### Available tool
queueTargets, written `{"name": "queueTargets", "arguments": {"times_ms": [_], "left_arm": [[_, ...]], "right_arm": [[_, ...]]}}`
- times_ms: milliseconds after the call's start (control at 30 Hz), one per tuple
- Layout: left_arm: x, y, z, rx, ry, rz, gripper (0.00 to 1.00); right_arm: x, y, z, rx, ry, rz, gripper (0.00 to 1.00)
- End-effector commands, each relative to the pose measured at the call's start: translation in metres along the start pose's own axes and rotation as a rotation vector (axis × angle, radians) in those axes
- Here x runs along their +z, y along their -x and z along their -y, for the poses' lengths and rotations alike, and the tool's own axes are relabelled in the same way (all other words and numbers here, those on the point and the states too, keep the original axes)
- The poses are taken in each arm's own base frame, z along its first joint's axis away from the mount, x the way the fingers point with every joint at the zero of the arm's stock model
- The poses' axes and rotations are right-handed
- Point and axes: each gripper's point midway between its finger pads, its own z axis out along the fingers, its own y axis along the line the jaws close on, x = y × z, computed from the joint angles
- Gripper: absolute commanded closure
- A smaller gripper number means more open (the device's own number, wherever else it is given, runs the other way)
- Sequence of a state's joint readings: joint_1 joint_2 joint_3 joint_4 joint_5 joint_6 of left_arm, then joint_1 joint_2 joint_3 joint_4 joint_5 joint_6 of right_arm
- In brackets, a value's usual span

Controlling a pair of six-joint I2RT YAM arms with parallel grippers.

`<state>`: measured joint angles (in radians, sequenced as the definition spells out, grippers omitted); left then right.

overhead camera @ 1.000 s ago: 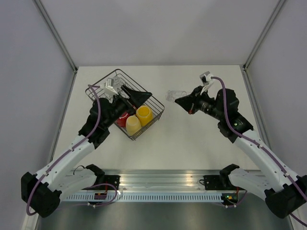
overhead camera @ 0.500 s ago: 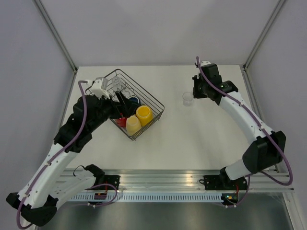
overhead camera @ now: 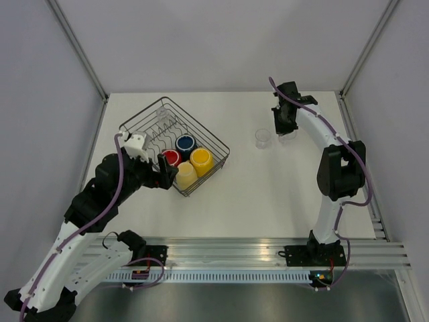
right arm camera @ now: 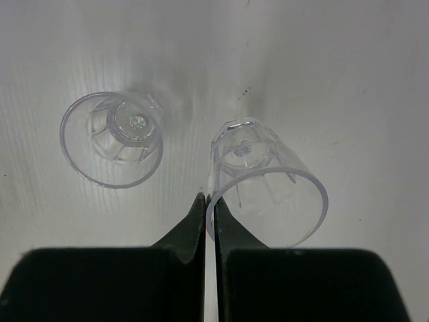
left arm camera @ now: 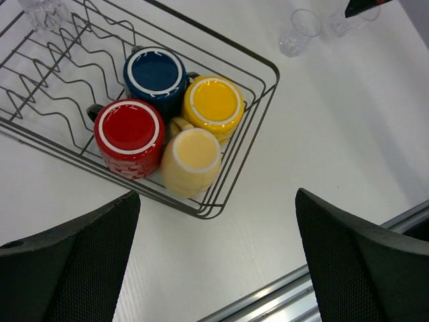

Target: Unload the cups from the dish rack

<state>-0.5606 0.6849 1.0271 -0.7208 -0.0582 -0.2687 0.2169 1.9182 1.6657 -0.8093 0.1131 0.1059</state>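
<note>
The top external camera looked down from high above the near edge of the table [overhead camera: 268, 194], covering all of it. The left wrist camera, high up, faced the dish rack [left arm camera: 268, 64] ahead of the left claw [left arm camera: 218, 196]. The right wrist camera sat close over the near tumbler [right arm camera: 265, 184] at the tips of the right claw [right arm camera: 206, 201]; all views shared it.

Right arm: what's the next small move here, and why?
Probably open the right gripper and lift clear. It pinches the rim of a clear tumbler that looks upright and set down on the table, apart from the other tumbler already unloaded.
</note>
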Motion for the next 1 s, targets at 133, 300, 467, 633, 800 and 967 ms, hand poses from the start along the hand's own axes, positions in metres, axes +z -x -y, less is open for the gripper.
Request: {"name": "queueTargets", "arguments": {"times_ms": [133, 300, 467, 633, 800, 967], "left_arm": [[0.003, -0.016, -0.025, 0.053, 0.099, 0.026, 0.00], [0.001, -0.016, -0.029, 0.049, 0.121, 0.038, 0.00], [0.002, -0.017, -0.032, 0.046, 0.133, 0.040, 0.00], [0.003, -0.018, -0.032, 0.043, 0.138, 0.035, 0.00], [0.003, -0.017, -0.033, 0.043, 0.144, 0.035, 0.00], [0.004, -0.017, -0.034, 0.040, 0.149, 0.033, 0.00]], "right_arm": [[0.020, 0.011, 0.011, -0.035, -0.021, -0.040, 1.00], [0.038, 0.001, 0.013, -0.042, -0.024, -0.091, 0.98], [0.045, -0.004, 0.009, -0.042, -0.005, -0.112, 0.97], [0.046, -0.007, 0.008, -0.042, -0.001, -0.123, 0.93], [0.041, -0.006, 0.008, -0.040, -0.001, -0.119, 0.78], [0.027, 0.006, 0.013, -0.033, -0.026, -0.076, 0.72]]}}
